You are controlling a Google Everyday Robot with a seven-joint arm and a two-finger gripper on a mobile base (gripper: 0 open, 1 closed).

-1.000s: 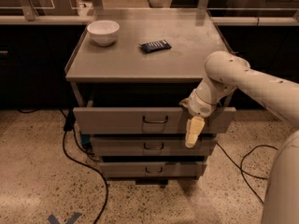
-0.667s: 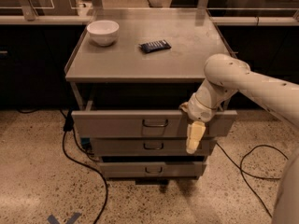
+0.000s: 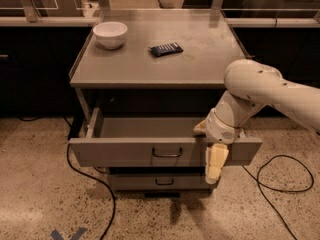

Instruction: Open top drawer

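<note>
The top drawer [image 3: 125, 153] of the grey cabinet is pulled well out, and its plain grey inside [image 3: 145, 127] shows. A small dark loop handle [image 3: 167, 153] sits at the centre of its front. My gripper [image 3: 206, 152] is at the right part of the drawer front and straddles its top edge. One cream finger [image 3: 215, 163] hangs down in front of the panel and the other [image 3: 200, 128] reaches inside. My white arm [image 3: 270, 89] comes in from the right.
A narrower drawer [image 3: 160, 182] sits shut below. A white bowl [image 3: 110, 34] and a dark packet [image 3: 166, 49] lie on the cabinet top [image 3: 150, 69]. Black cables [image 3: 95, 176] run over the speckled floor on both sides [image 3: 280, 184]. Dark counters stand behind.
The top drawer has slid further out toward the camera, and my gripper has moved with its front edge.
</note>
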